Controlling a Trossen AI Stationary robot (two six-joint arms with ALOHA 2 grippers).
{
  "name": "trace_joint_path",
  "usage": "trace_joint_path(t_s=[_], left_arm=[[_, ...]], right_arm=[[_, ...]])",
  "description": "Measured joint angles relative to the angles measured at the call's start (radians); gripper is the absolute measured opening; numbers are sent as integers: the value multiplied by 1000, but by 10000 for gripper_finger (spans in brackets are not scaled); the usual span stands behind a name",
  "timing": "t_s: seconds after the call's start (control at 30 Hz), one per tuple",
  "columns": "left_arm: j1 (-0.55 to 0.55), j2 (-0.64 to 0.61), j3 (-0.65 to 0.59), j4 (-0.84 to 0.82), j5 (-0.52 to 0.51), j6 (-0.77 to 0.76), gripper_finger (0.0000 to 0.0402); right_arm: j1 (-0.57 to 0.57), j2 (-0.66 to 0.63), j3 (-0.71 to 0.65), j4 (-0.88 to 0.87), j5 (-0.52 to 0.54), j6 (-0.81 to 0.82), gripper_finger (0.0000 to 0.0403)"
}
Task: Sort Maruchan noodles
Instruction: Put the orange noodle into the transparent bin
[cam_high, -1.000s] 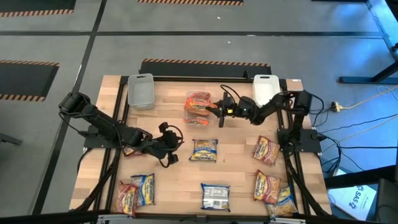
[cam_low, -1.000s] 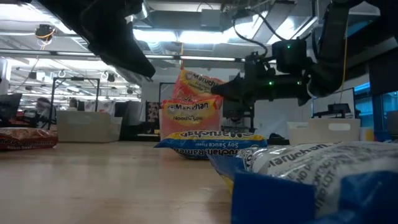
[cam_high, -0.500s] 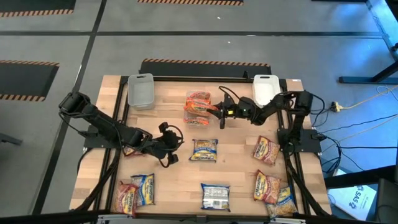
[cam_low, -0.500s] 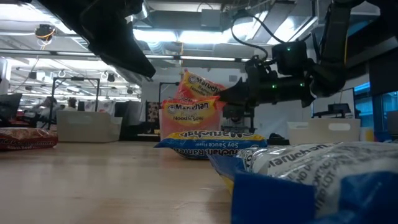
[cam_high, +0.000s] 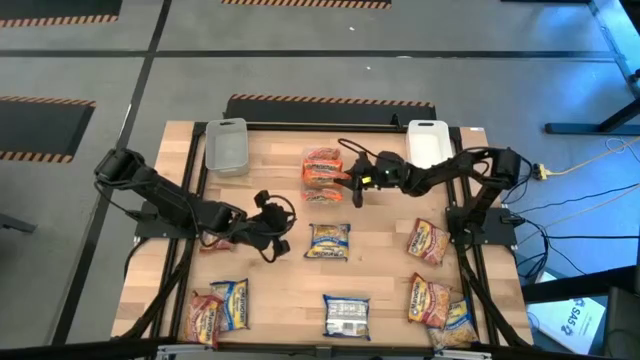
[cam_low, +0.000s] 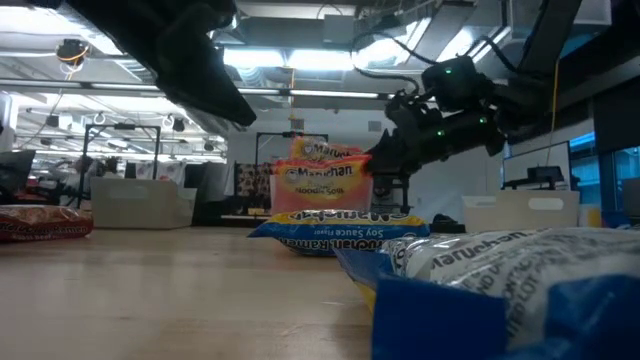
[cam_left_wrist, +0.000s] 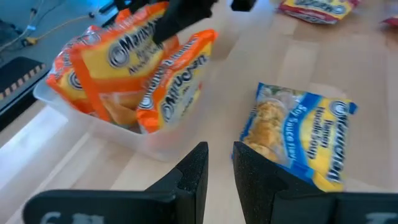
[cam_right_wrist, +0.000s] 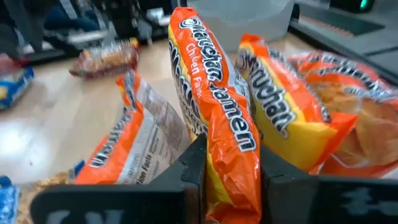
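The Maruchan noodles lie scattered on the wooden table. Several orange-and-yellow packets stand on edge in a clear bin (cam_high: 322, 168) at the far middle. My right gripper (cam_high: 347, 179) reaches in from the right and is shut on one of these orange packets (cam_right_wrist: 217, 87), seen also in the low view (cam_low: 320, 180). My left gripper (cam_high: 283, 226) hovers left of centre, its fingers nearly together with nothing between them (cam_left_wrist: 221, 168). It points toward the bin and a blue-and-yellow packet (cam_high: 328, 241) lying flat. My right gripper pinches the orange packet between its two fingers, one on each flat face, at the packet's near edge (cam_right_wrist: 231, 163). The fingers come from the table's right, almost level and slanting slightly down. The packet stands on edge inside the bin beside the other orange packets.
An empty clear bin (cam_high: 226, 145) stands at the far left and a white bin (cam_high: 427, 143) at the far right. More packets lie at the right (cam_high: 428, 241), near right (cam_high: 432, 300), near middle (cam_high: 345, 315) and near left (cam_high: 220, 308).
My right gripper has tipped down from level while staying shut. The orange packet, held tilted above the bin a second ago, has sunk into the bin and now stands among the other orange packets.
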Motion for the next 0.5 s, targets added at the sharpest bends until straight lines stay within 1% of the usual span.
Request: trace_joint_path(t_s=[0.2, 0.3, 0.5], left_arm=[[46, 0, 0, 0, 53, 0, 69], [47, 0, 0, 0, 57, 0, 69], [47, 0, 0, 0, 57, -1, 69]], right_arm=[[0, 0, 88, -189, -12, -57, 55], [0, -1, 127, -303, -13, -98, 55], [0, 4, 154, -356, -10, -98, 55]])
